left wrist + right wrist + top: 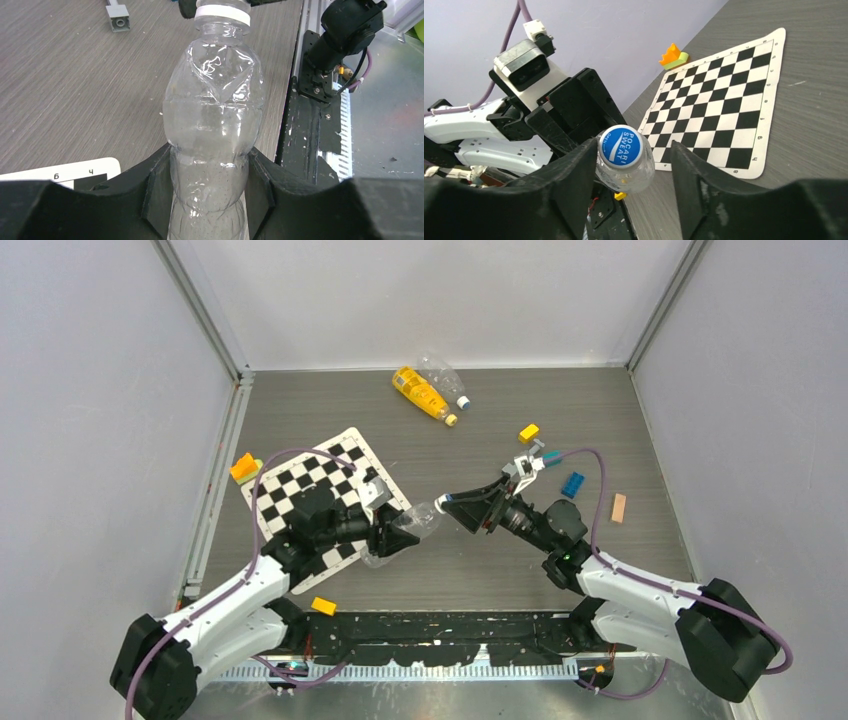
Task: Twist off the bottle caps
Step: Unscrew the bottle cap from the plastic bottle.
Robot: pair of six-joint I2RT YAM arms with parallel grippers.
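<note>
a checkerboard mat [325,502] lies flat on the grey wood-grain table [480,575], partly under the left gripper [388,530] and spreading out to its left. past the mat's left corner, well apart from that gripper, sits an orange and green toy [244,467]. a yellow block [323,606] lies on its near side. to the right of the right gripper [450,506] lies a blue block [573,484], a tan block [619,507] farther right, and another yellow block [529,432] beyond.

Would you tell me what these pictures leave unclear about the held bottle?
- Right wrist: bottle body hidden behind its cap.
- Left wrist: cap top cut off by upper edge.
- Top: too small to show whether the right end effector touches the cap.
</note>
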